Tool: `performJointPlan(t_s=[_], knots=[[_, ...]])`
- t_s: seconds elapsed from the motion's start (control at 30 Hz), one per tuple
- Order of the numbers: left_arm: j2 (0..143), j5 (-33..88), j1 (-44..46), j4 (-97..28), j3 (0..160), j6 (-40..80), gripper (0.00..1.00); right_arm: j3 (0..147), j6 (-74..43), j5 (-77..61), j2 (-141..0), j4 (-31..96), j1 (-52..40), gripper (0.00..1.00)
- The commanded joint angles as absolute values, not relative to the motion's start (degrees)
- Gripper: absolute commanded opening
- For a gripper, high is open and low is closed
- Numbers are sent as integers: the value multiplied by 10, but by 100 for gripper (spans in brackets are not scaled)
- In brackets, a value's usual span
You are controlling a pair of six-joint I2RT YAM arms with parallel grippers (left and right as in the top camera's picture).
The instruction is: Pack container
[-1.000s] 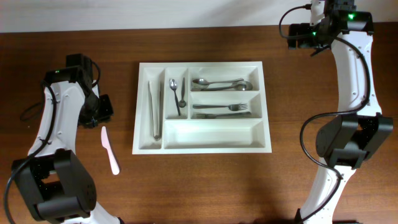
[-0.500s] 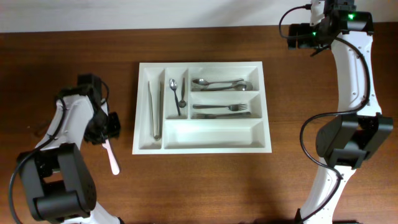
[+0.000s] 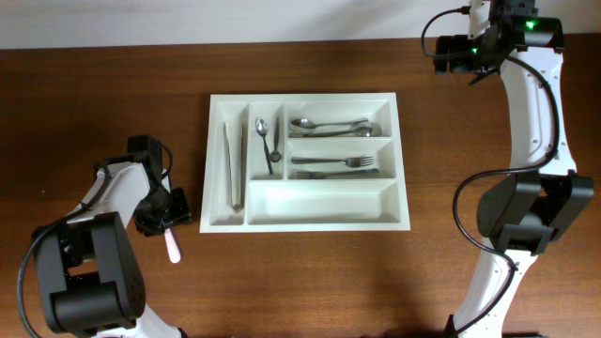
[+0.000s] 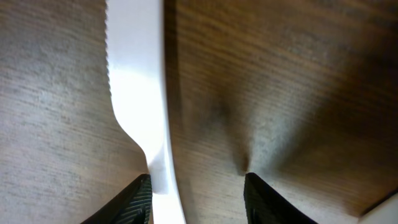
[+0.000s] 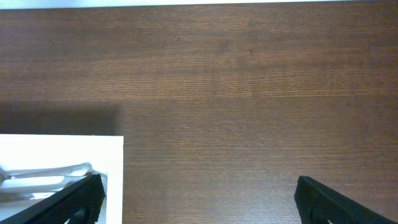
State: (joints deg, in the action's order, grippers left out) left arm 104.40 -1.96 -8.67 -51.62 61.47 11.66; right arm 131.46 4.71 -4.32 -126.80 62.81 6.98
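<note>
The white container (image 3: pixel 305 97) lies mid-table, its corner also in the right wrist view (image 5: pixel 62 149). It holds tongs (image 3: pixel 232 164), small spoons (image 3: pixel 268 141), larger spoons (image 3: pixel 333 125) and forks (image 3: pixel 333 166). A pale plastic knife (image 3: pixel 172 249) lies on the wood left of the container. My left gripper (image 3: pixel 164 218) is low over it. In the left wrist view the knife (image 4: pixel 140 93) runs between the open jaws (image 4: pixel 196 199), close to the left finger. My right gripper (image 3: pixel 441 52) is open and empty (image 5: pixel 199 199) beyond the container's far right corner.
Bare wooden table (image 3: pixel 488 141) surrounds the container. The right arm's base stands at the right side (image 3: pixel 526 216). The table's far edge meets a white wall along the top (image 3: pixel 282 19).
My left gripper has moved toward the near edge and slightly right, coming down over the plastic knife. The right arm has not moved.
</note>
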Motion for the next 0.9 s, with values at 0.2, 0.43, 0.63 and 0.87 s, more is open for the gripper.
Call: performJointPlan(t_s=[0.2, 0.43, 0.63, 0.87], knots=[[1043, -41, -90, -512, 609, 120, 52, 1324, 44, -44, -1254, 628, 68, 99], [1043, -45, -90, -448, 567, 120, 52, 1324, 44, -44, -1254, 628, 68, 99], [1043, -46, -90, -414, 536, 120, 48, 1324, 44, -44, -1254, 628, 68, 99], [1043, -49, -90, -412, 534, 119, 16, 1324, 44, -44, -1254, 628, 68, 99]])
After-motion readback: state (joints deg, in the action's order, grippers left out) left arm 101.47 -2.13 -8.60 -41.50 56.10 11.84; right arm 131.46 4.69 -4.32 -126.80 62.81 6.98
